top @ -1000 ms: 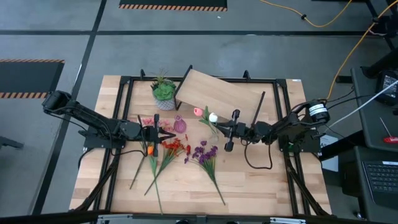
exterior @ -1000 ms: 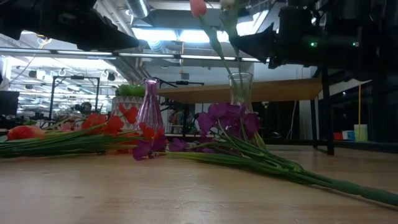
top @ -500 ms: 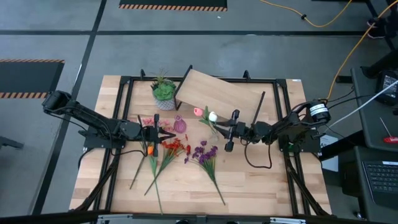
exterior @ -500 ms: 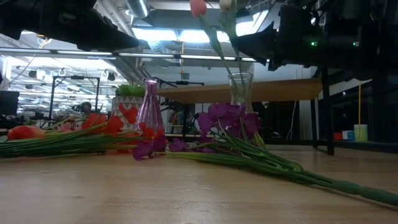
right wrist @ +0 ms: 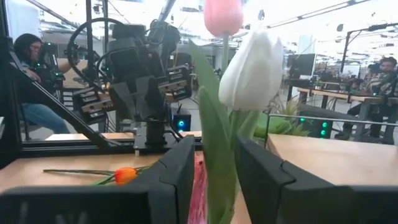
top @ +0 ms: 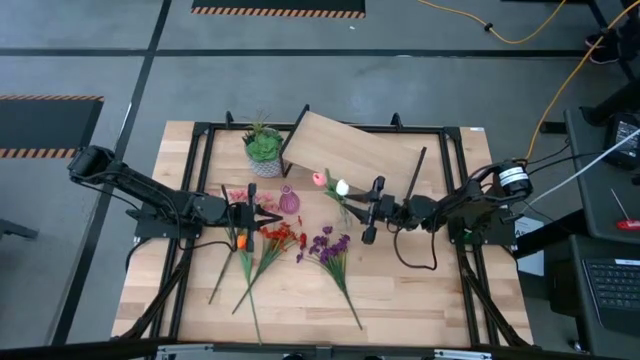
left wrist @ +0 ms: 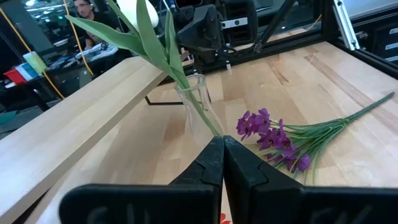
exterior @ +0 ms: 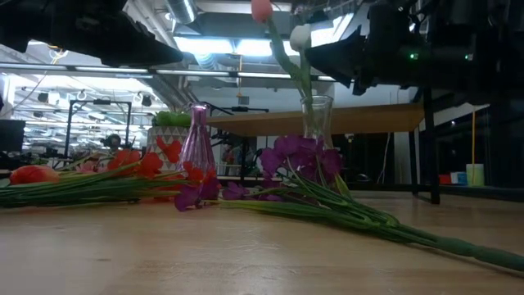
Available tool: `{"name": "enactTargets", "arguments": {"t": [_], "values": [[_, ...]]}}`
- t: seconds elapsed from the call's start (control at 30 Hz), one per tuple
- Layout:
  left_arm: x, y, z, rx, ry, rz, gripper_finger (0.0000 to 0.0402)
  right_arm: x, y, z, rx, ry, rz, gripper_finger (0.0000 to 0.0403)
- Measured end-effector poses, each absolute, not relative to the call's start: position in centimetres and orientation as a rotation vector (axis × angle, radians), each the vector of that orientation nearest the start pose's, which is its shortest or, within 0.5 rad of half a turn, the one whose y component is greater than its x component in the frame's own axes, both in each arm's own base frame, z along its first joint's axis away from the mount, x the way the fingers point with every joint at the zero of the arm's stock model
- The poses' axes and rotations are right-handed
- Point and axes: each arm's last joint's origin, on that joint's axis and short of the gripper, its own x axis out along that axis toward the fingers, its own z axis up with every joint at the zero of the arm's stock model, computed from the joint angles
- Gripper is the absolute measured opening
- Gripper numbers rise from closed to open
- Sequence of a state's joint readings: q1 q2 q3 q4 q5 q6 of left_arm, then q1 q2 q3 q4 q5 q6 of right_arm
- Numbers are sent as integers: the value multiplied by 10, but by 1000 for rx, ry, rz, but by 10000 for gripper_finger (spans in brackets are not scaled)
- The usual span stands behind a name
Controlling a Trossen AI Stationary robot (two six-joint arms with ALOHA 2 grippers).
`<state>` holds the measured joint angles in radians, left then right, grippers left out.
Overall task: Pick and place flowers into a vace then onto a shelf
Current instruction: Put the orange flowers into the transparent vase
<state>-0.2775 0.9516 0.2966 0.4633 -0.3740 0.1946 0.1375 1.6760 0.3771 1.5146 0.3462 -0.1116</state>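
Slightly lower than a moment ago, the white tulip now shows full beside the pink tulip above the clear vase, so the stems seem to have slid deeper into its neck; nothing else has shifted.

Nearest the front edge, the purple cluster, the red cluster and an orange tulip lie flat, their stalks fanning toward the near side of the table. The left gripper, fingers pressed together and empty, waits over the orange tulip's head.

Behind them, the right gripper hangs just above the clear vase, fingers part open around the two tulip stalks. From where I stand, that is what matters: the stalks run nearly upright, tilting a little away from the claw, the vase mouth straight below it. Neither arm is plainly the nearer one.

A pink vase stands between the grippers. Farthest back sits the shelf, with a potted plant just beside it.
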Motion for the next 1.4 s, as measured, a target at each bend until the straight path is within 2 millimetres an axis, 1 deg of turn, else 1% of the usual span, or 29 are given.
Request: {"name": "enactTargets", "arguments": {"t": [0.13, 0.27, 0.43, 0.77, 0.87, 0.97, 1.1, 1.27, 1.3, 1.4], "values": [[186, -42, 199, 256, 191, 78, 2, 261, 26, 172, -60, -176, -241, 116], [186, -42, 198, 257, 195, 78, 2, 256, 26, 179, -63, -116, -285, 116], [186, -42, 198, 258, 195, 77, 2, 250, 30, 188, -32, -80, -261, 116], [186, -42, 198, 258, 195, 77, 2, 236, 43, 210, -16, -129, -201, 116], [186, -42, 198, 259, 195, 78, 2, 234, 45, 213, -19, -120, -187, 116], [186, -42, 198, 259, 195, 78, 2, 233, 48, 211, -28, -88, -174, 109], [186, -42, 198, 271, 195, 78, 2, 243, 56, 217, -56, -6, -154, 75], [186, -42, 198, 357, 200, 81, 2, 261, 72, 235, -76, 199, -114, 11], [186, -41, 198, 363, 201, 88, 2, 263, 76, 239, -75, 229, -104, 7], [186, -41, 198, 346, 201, 97, 2, 271, 88, 245, -69, 272, -75, 11]]}}
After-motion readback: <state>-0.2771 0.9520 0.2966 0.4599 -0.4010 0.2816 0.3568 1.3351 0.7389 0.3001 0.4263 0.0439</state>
